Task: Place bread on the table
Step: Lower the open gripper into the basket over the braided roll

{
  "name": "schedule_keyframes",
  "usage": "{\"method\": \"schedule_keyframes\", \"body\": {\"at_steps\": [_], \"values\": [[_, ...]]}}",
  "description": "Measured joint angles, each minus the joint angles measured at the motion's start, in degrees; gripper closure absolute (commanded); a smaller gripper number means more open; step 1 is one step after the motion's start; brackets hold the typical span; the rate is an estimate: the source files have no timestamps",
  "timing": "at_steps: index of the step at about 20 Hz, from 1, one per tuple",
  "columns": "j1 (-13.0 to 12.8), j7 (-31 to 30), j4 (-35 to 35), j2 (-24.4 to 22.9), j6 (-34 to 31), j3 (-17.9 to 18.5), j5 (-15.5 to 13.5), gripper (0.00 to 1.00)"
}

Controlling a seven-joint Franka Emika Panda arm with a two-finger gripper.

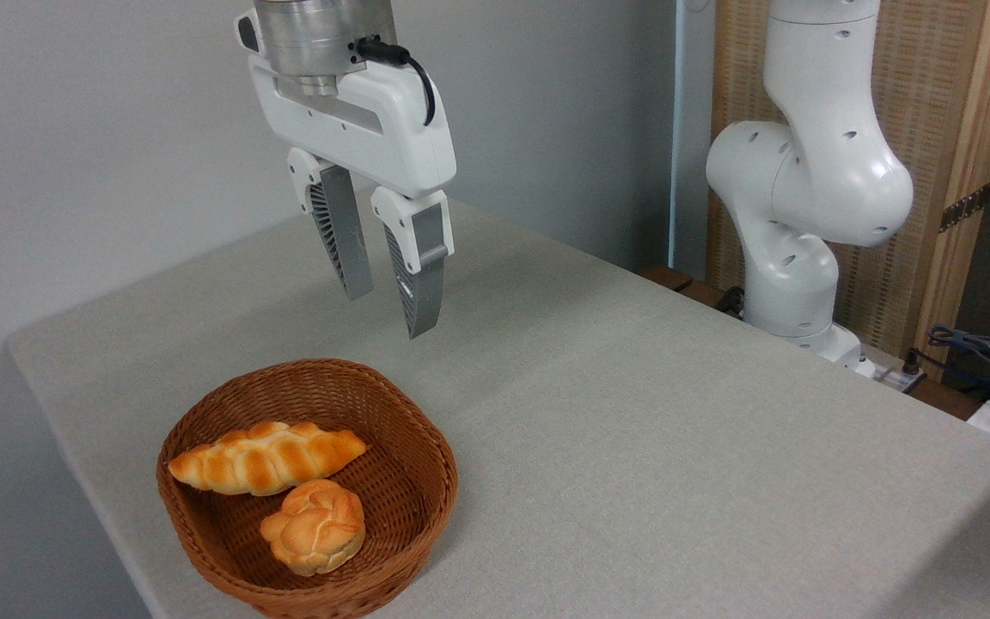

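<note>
The bread [267, 457], a long braided golden-brown loaf, lies across the back of a brown wicker basket [422, 481] near the table's front left. My gripper [390, 314] hangs in the air above and behind the basket, well clear of the loaf. Its two grey fingers [345, 236] point down with a gap between them and nothing held, so it is open. The table [632, 430] is covered in light grey-beige cloth.
A small round knotted bun [314, 526] sits in the basket just in front of the loaf. The arm's white base [804, 215] stands at the table's far right edge, with cables [976, 352] beside it. A grey wall runs behind.
</note>
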Motion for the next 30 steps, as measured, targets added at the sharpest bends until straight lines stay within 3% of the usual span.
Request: {"method": "schedule_keyframes", "body": {"at_steps": [10, 14, 20, 24, 28, 30], "values": [[0.1, 0.3, 0.0, 0.0, 0.0, 0.1, 0.0, 0.0], [0.1, 3.7, 0.0, 0.0, 2.4, 0.3, -0.3, 0.0], [0.0, 5.9, -0.3, 1.7, 7.8, 0.3, -4.6, 0.0], [-0.4, 5.9, -0.4, 5.3, 10.7, -1.9, -6.2, 0.0], [-0.7, 5.9, -0.4, 8.7, 11.6, -5.5, -6.3, 0.0], [-0.8, 5.9, -0.4, 10.5, 15.2, -6.7, -6.3, 0.0]]}}
